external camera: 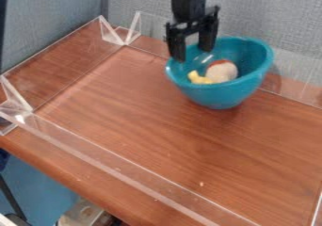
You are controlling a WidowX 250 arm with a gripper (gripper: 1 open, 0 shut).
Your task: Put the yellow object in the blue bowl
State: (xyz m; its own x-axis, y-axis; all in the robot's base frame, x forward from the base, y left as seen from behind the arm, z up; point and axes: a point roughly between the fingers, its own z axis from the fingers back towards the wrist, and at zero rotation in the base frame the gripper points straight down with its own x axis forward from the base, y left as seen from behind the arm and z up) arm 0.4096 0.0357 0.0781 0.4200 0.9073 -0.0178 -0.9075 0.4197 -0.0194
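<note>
Gripper [191, 43] hangs over left rim of blue bowl [239, 87], fingers pointing down, jaws spread, nothing between them. Yellow object [201, 77] lies inside bowl, low against left wall, just beside whitish mushroom-like piece [221, 72] (touching or not, too small to tell). Banana toy looks light, rigid, smooth plastic, likely slippery; best pinched across middle of its curve. Bowl sits on wooden table [113, 107].

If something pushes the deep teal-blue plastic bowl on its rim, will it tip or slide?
The deep teal-blue plastic bowl already looks tilted, so its rounded base probably lets it rock. It looks light, holding only a small yellow toy and a whitish piece. On the smooth wooden table it may also slide.
</note>
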